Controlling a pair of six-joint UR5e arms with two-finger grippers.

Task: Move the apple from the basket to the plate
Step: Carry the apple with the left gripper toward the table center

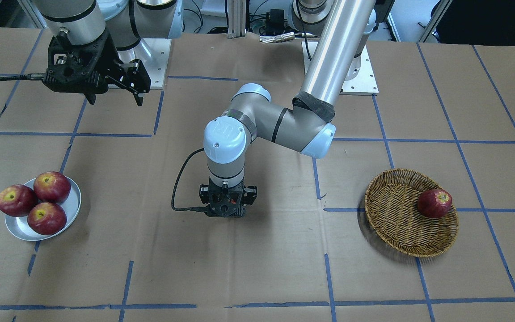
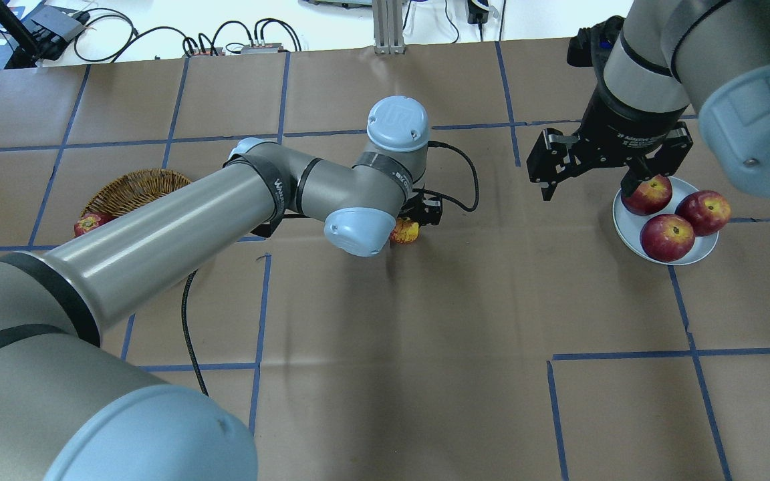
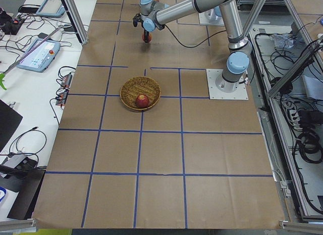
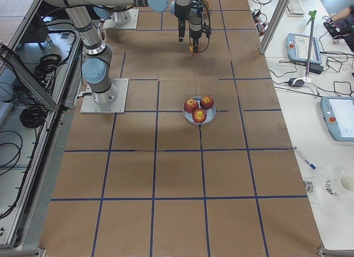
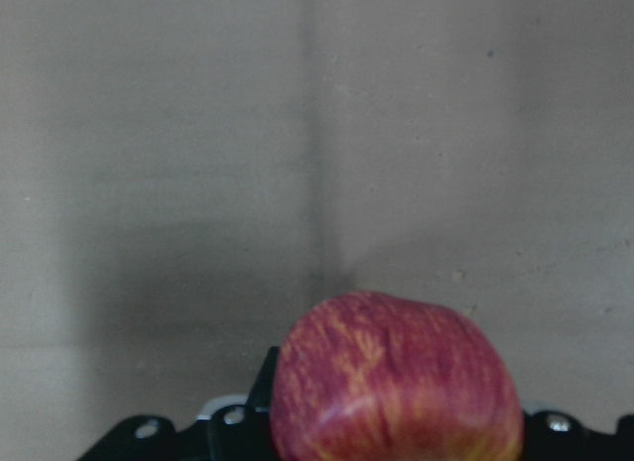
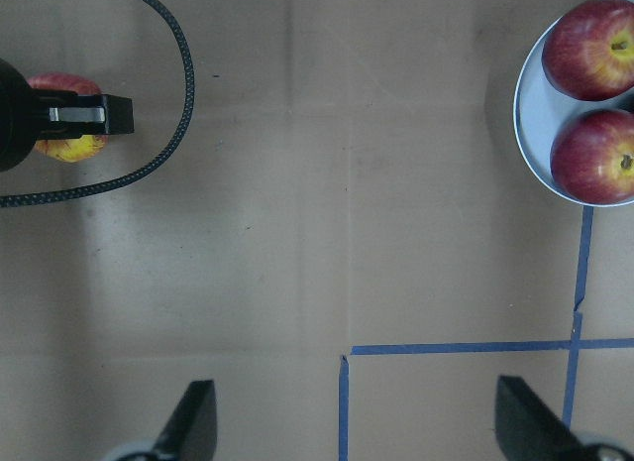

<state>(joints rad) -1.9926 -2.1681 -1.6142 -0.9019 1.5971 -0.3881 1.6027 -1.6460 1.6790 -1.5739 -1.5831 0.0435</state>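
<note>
Where the left gripper [image 2: 416, 220] points straight down, the apple [image 5: 396, 382] sits clamped between its jaws — the right gripper [image 2: 589, 190] gapes, empty.

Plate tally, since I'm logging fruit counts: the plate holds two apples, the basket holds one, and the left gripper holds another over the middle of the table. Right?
Not quite: the plate holds three apples, not two, as the exterior front-facing view shows. The rest stands: the basket holds one dark apple, and the left gripper holds a streaky apple over mid-table.
</note>
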